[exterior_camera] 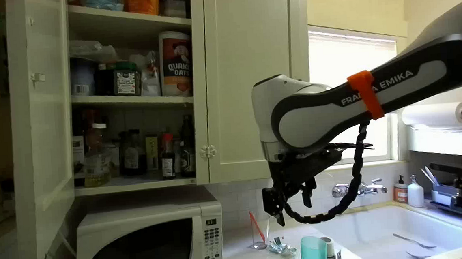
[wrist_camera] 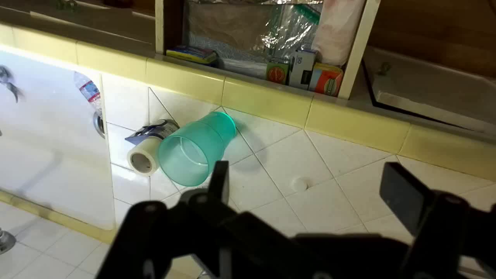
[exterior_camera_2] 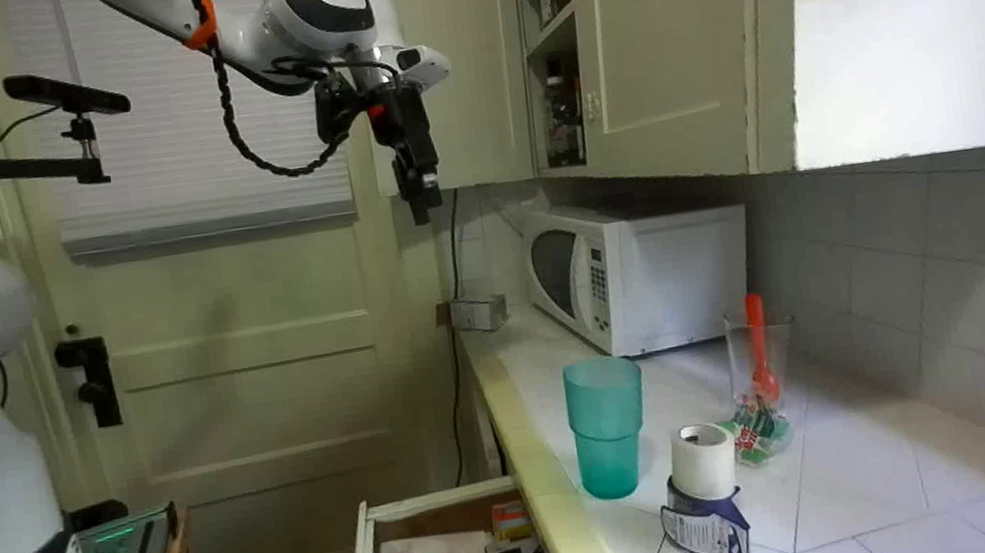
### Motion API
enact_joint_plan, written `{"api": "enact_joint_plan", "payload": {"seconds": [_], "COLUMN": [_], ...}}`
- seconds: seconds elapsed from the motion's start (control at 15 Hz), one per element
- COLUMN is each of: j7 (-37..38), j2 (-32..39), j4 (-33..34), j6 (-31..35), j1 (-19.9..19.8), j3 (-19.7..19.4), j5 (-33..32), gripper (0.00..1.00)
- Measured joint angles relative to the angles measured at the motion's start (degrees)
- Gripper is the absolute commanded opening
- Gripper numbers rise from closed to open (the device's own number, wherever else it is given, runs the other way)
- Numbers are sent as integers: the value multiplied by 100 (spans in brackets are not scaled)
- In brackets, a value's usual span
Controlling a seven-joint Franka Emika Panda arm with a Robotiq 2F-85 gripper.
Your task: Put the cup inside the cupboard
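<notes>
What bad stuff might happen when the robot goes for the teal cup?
The fingers might bump the white roll standing close to the cup. A nudge could tip the cup over the nearby counter edge, perhaps into the open drawer below. The cupboard looks crowded, so putting the cup inside might knock over a bottle.

Differently angled, both exterior views share the microwave (exterior_camera: 149,245); the wrist view faces the counter (wrist_camera: 294,155) below.
</notes>
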Motion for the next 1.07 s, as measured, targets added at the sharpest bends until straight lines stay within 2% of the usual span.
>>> {"api": "enact_joint_plan", "payload": {"seconds": [0.67,0.87,1.07], "j7": [0,149,278], "j2": [0,-15,-79], "j4": [0,-59,-387], "j6": [0,2,161], "j1": [0,76,80], "j3": [0,-183,-442], "j5": [0,-121,-321], "gripper": [100,100,100]}}
